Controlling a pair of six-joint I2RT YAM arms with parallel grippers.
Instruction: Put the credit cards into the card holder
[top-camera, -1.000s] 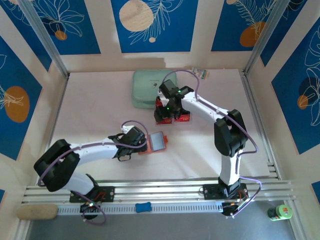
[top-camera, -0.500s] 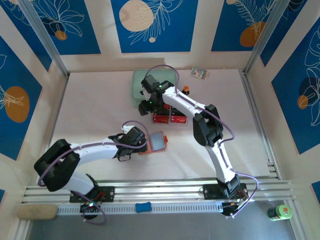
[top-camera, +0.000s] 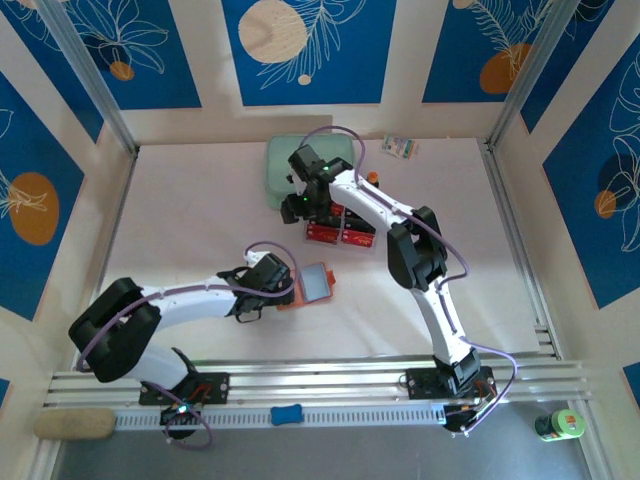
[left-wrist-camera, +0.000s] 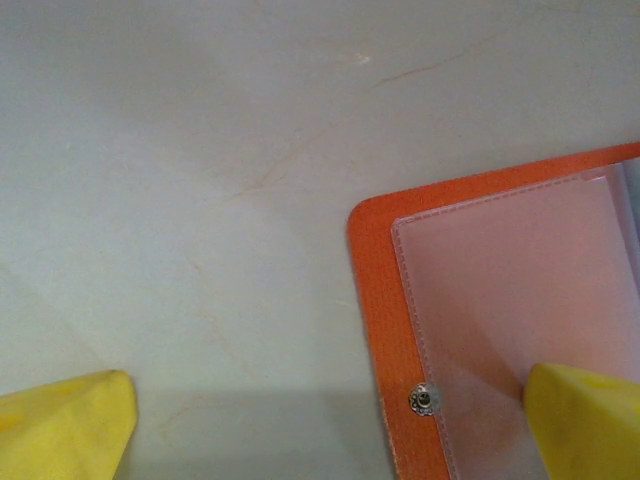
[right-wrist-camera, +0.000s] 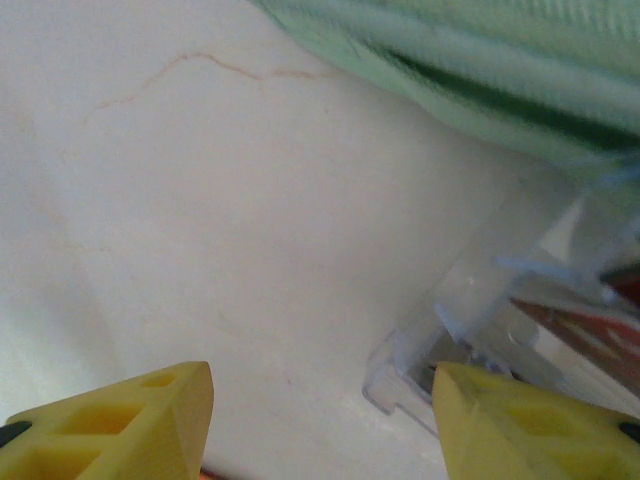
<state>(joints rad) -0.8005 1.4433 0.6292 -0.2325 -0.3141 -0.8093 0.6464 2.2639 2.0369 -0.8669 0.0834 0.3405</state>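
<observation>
Top external view: the orange card holder (top-camera: 315, 284) lies open mid-worktop, with the left jaws wide open at its edge. The right jaws, open and empty, hover by the red credit cards (top-camera: 342, 235) beside the mint-green pouch (top-camera: 283, 165). It is probably the picking step: next, they must grip one card.
</observation>
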